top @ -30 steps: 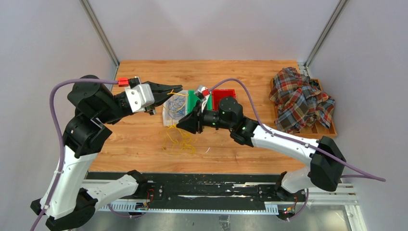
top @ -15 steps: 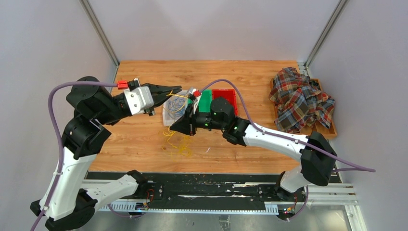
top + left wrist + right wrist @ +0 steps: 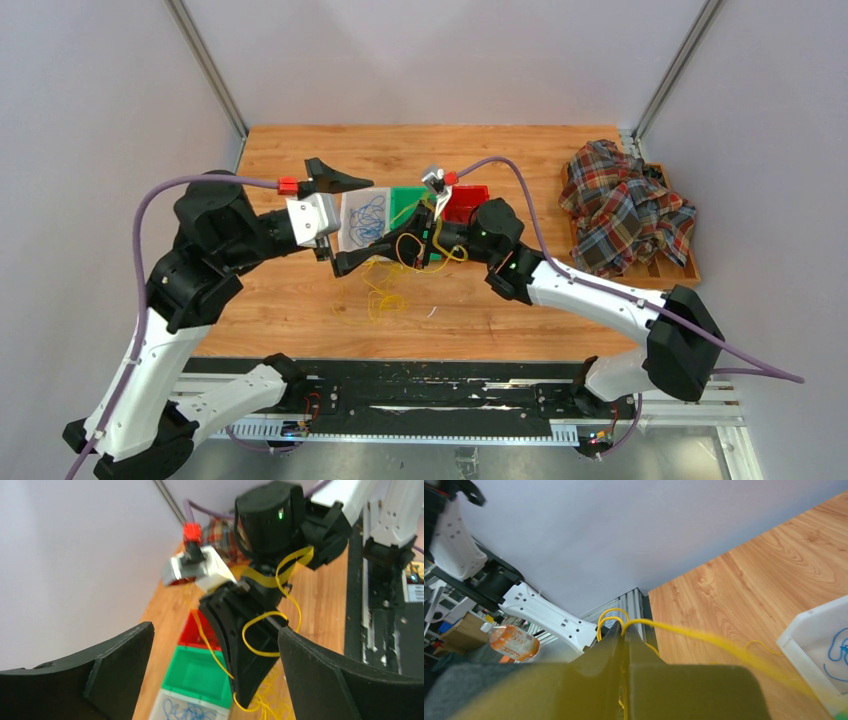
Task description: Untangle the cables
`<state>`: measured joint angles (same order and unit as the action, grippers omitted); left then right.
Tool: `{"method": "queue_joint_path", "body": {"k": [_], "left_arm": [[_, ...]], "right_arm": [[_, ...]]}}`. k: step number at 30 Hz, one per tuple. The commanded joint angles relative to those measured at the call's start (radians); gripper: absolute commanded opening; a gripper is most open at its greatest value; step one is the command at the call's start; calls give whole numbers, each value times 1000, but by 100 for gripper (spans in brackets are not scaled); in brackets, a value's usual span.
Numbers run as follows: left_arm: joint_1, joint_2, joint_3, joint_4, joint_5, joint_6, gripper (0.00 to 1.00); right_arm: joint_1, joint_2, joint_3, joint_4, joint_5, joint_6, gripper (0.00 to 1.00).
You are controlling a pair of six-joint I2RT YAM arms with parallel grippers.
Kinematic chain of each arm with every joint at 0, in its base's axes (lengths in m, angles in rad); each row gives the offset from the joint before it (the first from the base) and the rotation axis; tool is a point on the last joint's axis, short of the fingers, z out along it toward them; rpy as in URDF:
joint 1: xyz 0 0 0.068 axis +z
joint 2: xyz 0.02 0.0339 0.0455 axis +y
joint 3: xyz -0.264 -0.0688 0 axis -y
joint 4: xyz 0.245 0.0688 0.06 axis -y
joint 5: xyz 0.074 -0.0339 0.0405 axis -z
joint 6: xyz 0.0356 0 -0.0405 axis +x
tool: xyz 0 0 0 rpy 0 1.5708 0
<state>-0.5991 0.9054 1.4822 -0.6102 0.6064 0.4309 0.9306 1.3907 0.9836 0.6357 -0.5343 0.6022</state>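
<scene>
Clearly the right gripper [image 3: 624, 630] is pressed together on yellow cables [image 3: 384, 296], holding some loops up while the rest trail onto the table [image 3: 290, 290]. The left gripper [image 3: 376, 221] is spread wide and holds nothing. From above, its fingers flank the white bin [image 3: 346, 222], which holds a blue cable [image 3: 368, 213].

Left arm [image 3: 150, 350] and right arm [image 3: 590, 290]: white shells, black joint housings. Behind each silver-white wrist block [image 3: 312, 218], a purple hose [image 3: 200, 182] leaves a red connector [image 3: 288, 185]; ahead of it, the left gripper [image 3: 376, 220] bears black, tapered fingers [image 3: 320, 680].
</scene>
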Motion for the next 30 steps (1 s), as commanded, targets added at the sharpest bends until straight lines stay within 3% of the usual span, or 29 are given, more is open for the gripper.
{"method": "queue_joint_path", "body": {"k": [1, 4, 8, 11, 16, 20, 25, 30], "left_arm": [[-4, -20, -75, -87, -14, 17, 100], [-3, -73, -155, -45, -103, -38, 88], [0, -107, -217, -18, -138, -191, 43], [7, -111, -243, -11, -112, -323, 28], [14, -114, -274, 33, -9, -527, 30], [16, -125, -320, 96, 69, -629, 38], [16, -128, -371, 147, 95, -668, 45], [16, -120, -399, 176, 93, -669, 42]], "right_arm": [[-13, -33, -57, 199, -50, 76, 1], [-12, -64, -95, 232, -49, 63, 1], [-12, -100, -125, 251, -55, 23, 1], [-12, -140, -135, 196, -32, -39, 1], [-13, -200, -136, 96, 11, -146, 1], [-8, -227, -125, 39, 55, -209, 1], [35, -234, -96, -41, 138, -302, 4], [64, -240, -87, -59, 207, -334, 5]]}}
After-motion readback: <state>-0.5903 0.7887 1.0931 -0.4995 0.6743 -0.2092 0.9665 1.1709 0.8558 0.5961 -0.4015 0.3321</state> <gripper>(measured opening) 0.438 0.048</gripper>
